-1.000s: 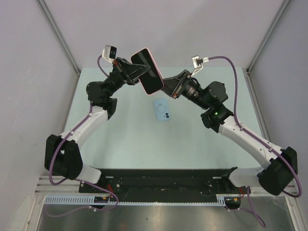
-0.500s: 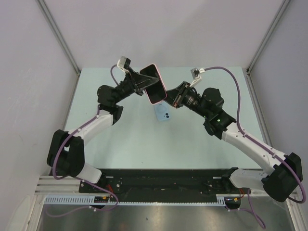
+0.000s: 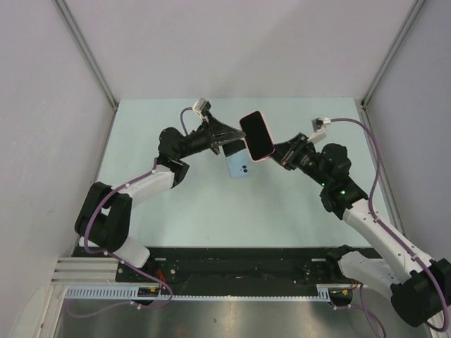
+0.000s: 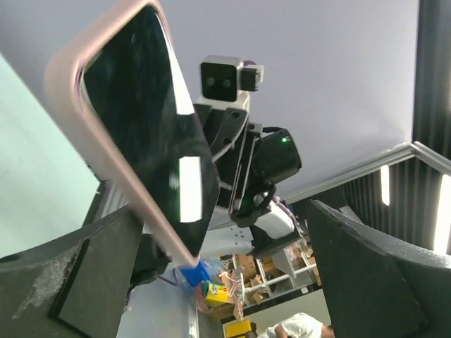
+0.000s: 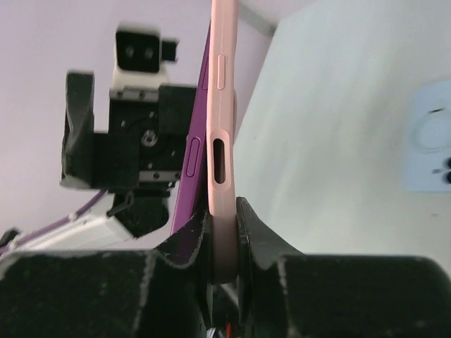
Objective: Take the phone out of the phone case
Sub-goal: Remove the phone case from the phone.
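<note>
The phone, dark screen up, sits in a pink phone case [image 3: 257, 135] held in the air over the middle of the table. My right gripper [image 3: 277, 153] is shut on the case's lower end. In the right wrist view the pink case [image 5: 222, 127] is pinched between the jaws of that gripper [image 5: 224, 211], and the purple edge of the phone [image 5: 194, 158] stands slightly away from it on the left. My left gripper [image 3: 232, 143] is wide open just left of the phone, apart from it. In the left wrist view this gripper [image 4: 224, 211] holds nothing, with the phone's screen [image 4: 144, 134] above its left finger.
A light blue phone-shaped item [image 3: 238, 163] with camera lenses lies flat on the pale green table [image 3: 197, 211], under the two grippers; it also shows in the right wrist view [image 5: 430, 148]. White walls close in the back and sides.
My left gripper has opened and let go of the phone. The right arm has carried the phone in its case to the right and lower, and the left arm has followed toward the centre.
</note>
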Robot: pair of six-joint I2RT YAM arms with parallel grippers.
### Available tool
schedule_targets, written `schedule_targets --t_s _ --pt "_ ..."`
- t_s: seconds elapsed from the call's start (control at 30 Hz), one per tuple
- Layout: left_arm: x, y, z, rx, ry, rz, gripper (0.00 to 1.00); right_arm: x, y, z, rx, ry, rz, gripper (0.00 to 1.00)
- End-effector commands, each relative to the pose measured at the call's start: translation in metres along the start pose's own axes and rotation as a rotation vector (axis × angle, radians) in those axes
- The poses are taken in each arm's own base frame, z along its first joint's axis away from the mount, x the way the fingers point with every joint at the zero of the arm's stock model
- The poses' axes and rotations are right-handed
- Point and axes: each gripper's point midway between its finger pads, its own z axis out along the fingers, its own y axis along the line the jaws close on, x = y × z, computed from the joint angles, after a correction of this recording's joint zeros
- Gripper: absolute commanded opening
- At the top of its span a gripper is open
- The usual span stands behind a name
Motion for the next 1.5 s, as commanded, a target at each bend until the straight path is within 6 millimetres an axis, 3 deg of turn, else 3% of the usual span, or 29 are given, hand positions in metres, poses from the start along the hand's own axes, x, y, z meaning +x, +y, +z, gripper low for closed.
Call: schedule_targets --t_s 0.0,0.1,0.23,0.37,0.47,0.57,0.77,0.87,1.07,1.27,1.47 --pt "0.001 0.000 -0.006 -0.030 0.011 0.131 1.00 -0.046 -0.046 -0.027 0.210 -0.188 -0.010 0.00" --pt "0.001 0.020 -0.007 -0.105 0.018 0.121 1.00 -0.060 -0.060 -0.044 0.281 -0.237 -0.036 0.00" --pt "0.001 0.038 -0.010 -0.179 0.021 0.125 1.00 -0.065 -0.086 -0.064 0.413 -0.260 -0.102 0.00" --pt "0.002 0.056 -0.016 -0.277 0.017 0.128 1.00 -0.065 -0.136 -0.097 0.690 -0.271 -0.215 0.00" --pt "0.002 0.073 -0.022 -0.382 0.024 0.158 1.00 -0.060 -0.158 -0.110 0.819 -0.237 -0.305 0.00" --pt "0.003 0.094 -0.030 -0.512 0.040 0.220 1.00 -0.050 -0.169 -0.107 0.867 -0.187 -0.368 0.00" --pt "0.010 0.123 -0.046 -0.682 0.049 0.215 1.00 0.000 -0.194 -0.071 0.913 -0.016 -0.484 0.00" --pt "0.013 0.133 -0.052 -0.725 0.050 0.197 1.00 0.026 -0.209 -0.059 0.947 0.060 -0.536 0.00" --pt "0.020 0.145 -0.061 -0.765 0.071 0.174 1.00 0.066 -0.244 -0.055 1.013 0.199 -0.546 0.00" --pt "0.028 0.157 -0.061 -0.779 0.096 0.138 1.00 0.086 -0.261 -0.048 1.004 0.255 -0.507 0.13" --pt "0.039 0.164 -0.064 -0.787 0.122 0.130 1.00 0.098 -0.291 -0.053 1.038 0.280 -0.438 0.19"
